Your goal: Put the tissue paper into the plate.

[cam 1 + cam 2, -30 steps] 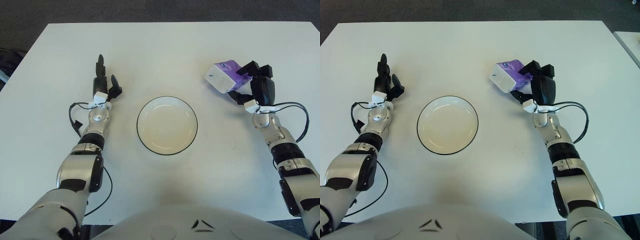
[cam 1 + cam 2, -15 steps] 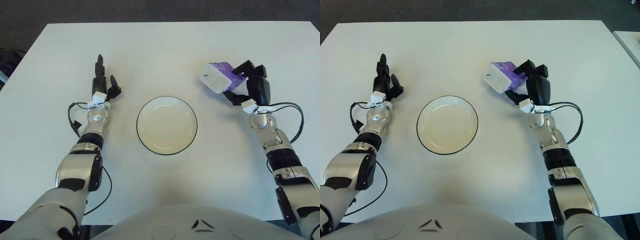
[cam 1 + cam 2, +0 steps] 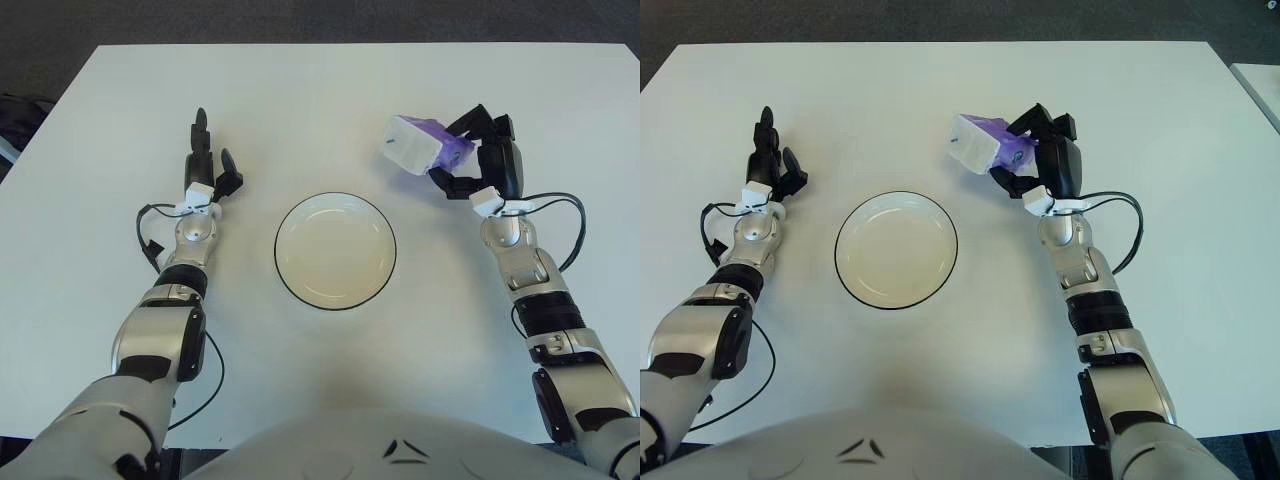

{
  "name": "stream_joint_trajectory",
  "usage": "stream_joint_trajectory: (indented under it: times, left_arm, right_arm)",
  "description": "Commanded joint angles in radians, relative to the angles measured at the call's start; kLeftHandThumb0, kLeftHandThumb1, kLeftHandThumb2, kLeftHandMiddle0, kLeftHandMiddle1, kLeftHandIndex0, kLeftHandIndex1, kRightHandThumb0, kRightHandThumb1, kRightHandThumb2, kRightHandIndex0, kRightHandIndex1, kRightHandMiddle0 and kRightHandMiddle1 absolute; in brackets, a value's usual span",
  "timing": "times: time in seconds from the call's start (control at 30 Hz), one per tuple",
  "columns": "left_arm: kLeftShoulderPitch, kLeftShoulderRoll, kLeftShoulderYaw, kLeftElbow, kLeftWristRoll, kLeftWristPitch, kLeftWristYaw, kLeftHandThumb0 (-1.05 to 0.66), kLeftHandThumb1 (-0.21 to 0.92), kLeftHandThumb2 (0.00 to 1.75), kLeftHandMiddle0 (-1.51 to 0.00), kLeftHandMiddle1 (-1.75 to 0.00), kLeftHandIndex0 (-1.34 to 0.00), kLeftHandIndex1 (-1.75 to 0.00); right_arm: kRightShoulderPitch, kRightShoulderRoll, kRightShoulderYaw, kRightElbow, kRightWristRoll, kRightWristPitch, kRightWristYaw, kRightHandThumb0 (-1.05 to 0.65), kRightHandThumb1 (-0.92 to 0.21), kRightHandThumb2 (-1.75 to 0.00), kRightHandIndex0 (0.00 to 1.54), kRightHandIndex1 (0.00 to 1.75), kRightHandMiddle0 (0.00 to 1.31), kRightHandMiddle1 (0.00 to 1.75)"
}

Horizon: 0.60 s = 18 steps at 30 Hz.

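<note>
On the white worktop (image 3: 300, 90), the left hand (image 3: 203, 180) showed left of the plate (image 3: 335, 251), fingers loosely spread, holding nothing. The round, black-rimmed plate held nothing. Right of it, the right hand (image 3: 478, 160) gripped a white-and-purple tissue pack (image 3: 418, 146), tilted, raised beyond the plate's far right rim.

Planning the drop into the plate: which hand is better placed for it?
Right. The right hand already grips the tissue pack, held up just right of the plate. The left hand holds nothing, fingers extended, left of the plate.
</note>
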State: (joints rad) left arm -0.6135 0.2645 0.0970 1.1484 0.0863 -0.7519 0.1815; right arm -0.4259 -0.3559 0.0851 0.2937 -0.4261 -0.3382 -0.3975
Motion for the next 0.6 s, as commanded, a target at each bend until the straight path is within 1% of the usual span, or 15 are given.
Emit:
stream_joint_trajectory:
  times: [0.0, 0.13, 0.27, 0.4, 0.57]
  left_arm:
    - [0.173, -0.056, -0.020, 0.121, 0.025, 0.076, 0.007, -0.92, 0.92, 1.06, -0.10, -0.01, 0.00, -0.11]
    - [0.174, -0.057, -0.023, 0.121, 0.027, 0.078, 0.008, -0.92, 0.92, 1.05, -0.10, 0.00, 0.00, -0.11]
    - [0.179, -0.057, -0.025, 0.118, 0.029, 0.077, 0.008, -0.92, 0.92, 1.06, -0.09, 0.00, 0.00, -0.08]
    - [0.180, -0.058, -0.024, 0.117, 0.027, 0.080, 0.006, -0.92, 0.92, 1.07, -0.08, 0.00, 0.00, -0.07]
    - [0.179, -0.059, -0.023, 0.117, 0.024, 0.081, 0.006, -0.92, 0.92, 1.08, -0.07, 0.00, 0.00, -0.07]
  right_arm:
    - [-0.071, 0.008, -0.020, -0.008, -0.016, -0.039, -0.026, -0.47, -0.33, -1.29, 1.29, 1.75, 0.59, 1.75]
    - [-0.101, 0.016, -0.025, 0.006, -0.008, -0.066, -0.039, -0.46, -0.33, -1.29, 1.29, 1.75, 0.59, 1.75]
    - [-0.122, 0.033, -0.032, 0.011, 0.017, -0.089, -0.030, -0.46, -0.33, -1.29, 1.28, 1.75, 0.59, 1.75]
    - [-0.129, 0.051, -0.035, 0.005, 0.021, -0.091, -0.022, -0.46, -0.33, -1.30, 1.28, 1.75, 0.60, 1.75]
    - [-0.116, 0.080, -0.023, -0.027, 0.007, -0.081, -0.021, -0.46, -0.33, -1.30, 1.28, 1.75, 0.60, 1.75]
